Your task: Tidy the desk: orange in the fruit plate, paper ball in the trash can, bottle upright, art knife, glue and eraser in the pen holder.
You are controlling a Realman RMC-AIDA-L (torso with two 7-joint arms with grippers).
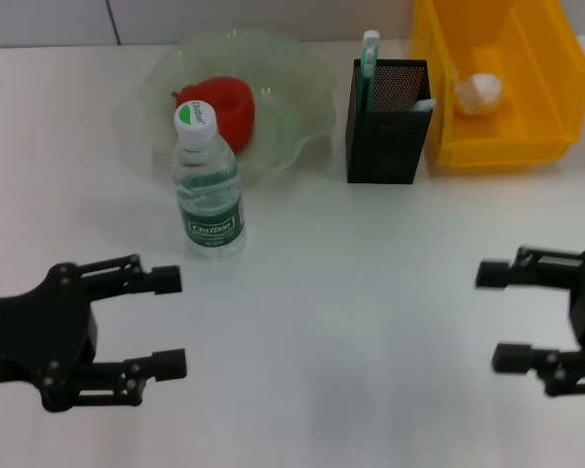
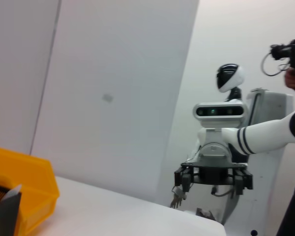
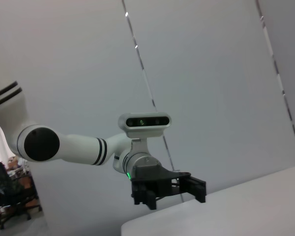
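Observation:
The clear water bottle [image 1: 210, 185] with a green-and-white cap stands upright in front of the glass fruit plate [image 1: 302, 93]. A red-orange fruit [image 1: 229, 107] lies in the plate. The black mesh pen holder [image 1: 385, 122] holds a green-and-white stick [image 1: 370, 54] and a pale item at its right corner. The white paper ball [image 1: 478, 93] lies in the yellow bin [image 1: 536, 117]. My left gripper [image 1: 174, 323] is open and empty at the front left. My right gripper [image 1: 494, 316] is open and empty at the front right.
The white table [image 1: 370, 292] runs between the two grippers. The left wrist view shows the yellow bin [image 2: 24, 196] and my right gripper [image 2: 212, 183] across the table. The right wrist view shows my left gripper [image 3: 199, 191].

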